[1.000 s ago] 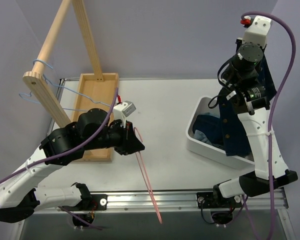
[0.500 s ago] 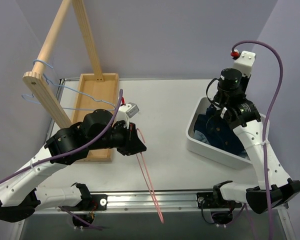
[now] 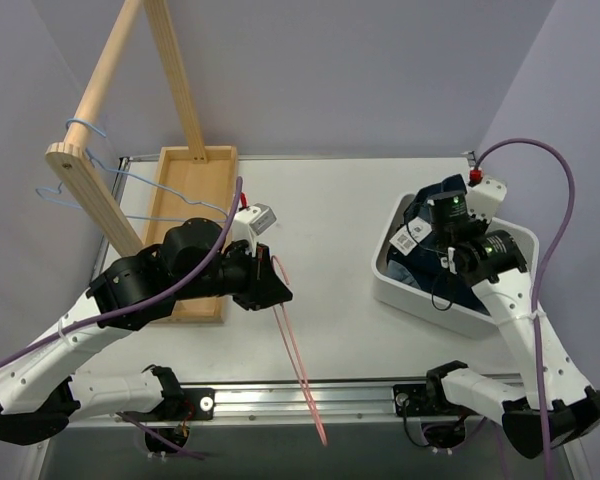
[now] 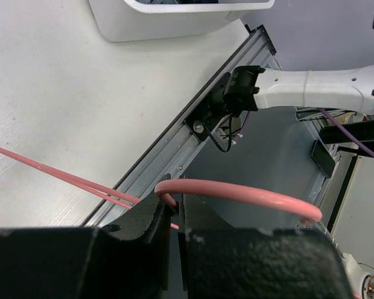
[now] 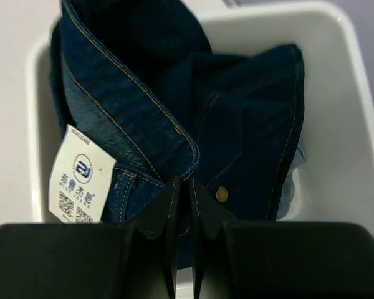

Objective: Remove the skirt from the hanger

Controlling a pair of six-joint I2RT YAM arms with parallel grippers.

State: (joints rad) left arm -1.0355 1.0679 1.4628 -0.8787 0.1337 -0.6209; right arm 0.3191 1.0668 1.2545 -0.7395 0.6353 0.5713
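Note:
The dark blue denim skirt (image 5: 174,81) with a white label lies bunched in the white bin (image 3: 405,290), also seen from above (image 3: 430,265). My right gripper (image 5: 182,184) is shut on the skirt's waistband edge, above the bin (image 3: 442,232). My left gripper (image 4: 174,200) is shut on the hook of the pink hanger (image 4: 237,190). In the top view the left gripper (image 3: 270,280) holds the bare hanger (image 3: 295,355) over the middle of the table, its bars hanging down toward the front rail.
A wooden clothes rack (image 3: 100,170) with a wooden base tray (image 3: 195,200) stands at the left, with blue wire hangers (image 3: 110,175) on its bar. The metal front rail (image 3: 310,395) runs along the near edge.
My right arm has come down from high above the bin, lowering the skirt into it. The left gripper with the pink hanger has barely moved.

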